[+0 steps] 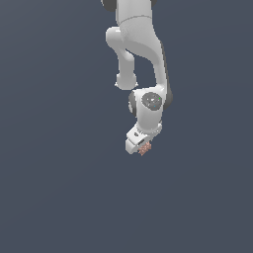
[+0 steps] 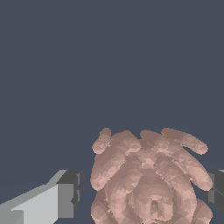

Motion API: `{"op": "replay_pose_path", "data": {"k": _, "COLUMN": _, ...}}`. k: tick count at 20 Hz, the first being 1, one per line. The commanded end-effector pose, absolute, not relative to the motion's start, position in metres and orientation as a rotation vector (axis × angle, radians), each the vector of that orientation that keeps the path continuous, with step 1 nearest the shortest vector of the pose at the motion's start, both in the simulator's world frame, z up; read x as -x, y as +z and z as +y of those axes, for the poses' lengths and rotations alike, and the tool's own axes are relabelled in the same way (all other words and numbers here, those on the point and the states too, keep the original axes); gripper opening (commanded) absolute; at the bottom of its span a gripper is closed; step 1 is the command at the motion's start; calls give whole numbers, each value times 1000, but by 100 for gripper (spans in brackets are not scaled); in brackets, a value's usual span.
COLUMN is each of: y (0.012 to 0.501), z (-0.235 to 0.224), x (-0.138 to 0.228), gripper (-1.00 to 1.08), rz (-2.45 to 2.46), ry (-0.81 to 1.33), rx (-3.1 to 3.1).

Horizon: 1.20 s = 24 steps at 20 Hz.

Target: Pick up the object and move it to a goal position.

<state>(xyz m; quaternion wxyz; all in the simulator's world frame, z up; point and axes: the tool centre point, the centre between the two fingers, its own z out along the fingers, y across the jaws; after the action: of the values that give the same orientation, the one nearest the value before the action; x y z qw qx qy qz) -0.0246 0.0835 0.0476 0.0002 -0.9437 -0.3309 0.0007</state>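
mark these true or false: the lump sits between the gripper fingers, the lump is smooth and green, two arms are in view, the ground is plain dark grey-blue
1. The lump sits between the gripper fingers: true.
2. The lump is smooth and green: false; it is knobbly and pinkish-brown.
3. Two arms are in view: false; the exterior view shows one white arm.
4. The ground is plain dark grey-blue: true.

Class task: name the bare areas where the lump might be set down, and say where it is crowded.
Bare grey floor lies open on every side of the arm. Crowded only beneath the hand, where the lump sits between its fingers.
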Motion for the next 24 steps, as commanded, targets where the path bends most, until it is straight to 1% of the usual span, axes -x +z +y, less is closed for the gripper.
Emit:
{"op": "replay_pose_path", "data": {"k": 1, "y": 42, "z": 84, "x": 24, "gripper": 100, "rz": -1040, "ry": 0, "rx": 2964}}
{"op": "replay_pose_path", "data": {"k": 3, "y": 41, "z": 84, "x": 23, "gripper": 100, "rz": -1040, "ry": 0, "rx": 2964}}
{"op": "replay_pose_path", "data": {"k": 4, "y": 41, "z": 84, "x": 23, "gripper": -100, "rz": -1040, "ry": 0, "rx": 2964}}
{"op": "replay_pose_path", "data": {"k": 16, "y": 43, "z": 82, "x": 23, "gripper": -100, "rz": -1040, "ry": -2, "rx": 2965}}
{"op": "replay_pose_path", "data": {"k": 24, "y": 73, "z": 57, "x": 14, "gripper": -100, "rz": -1040, "ry": -2, "rx": 2965}}
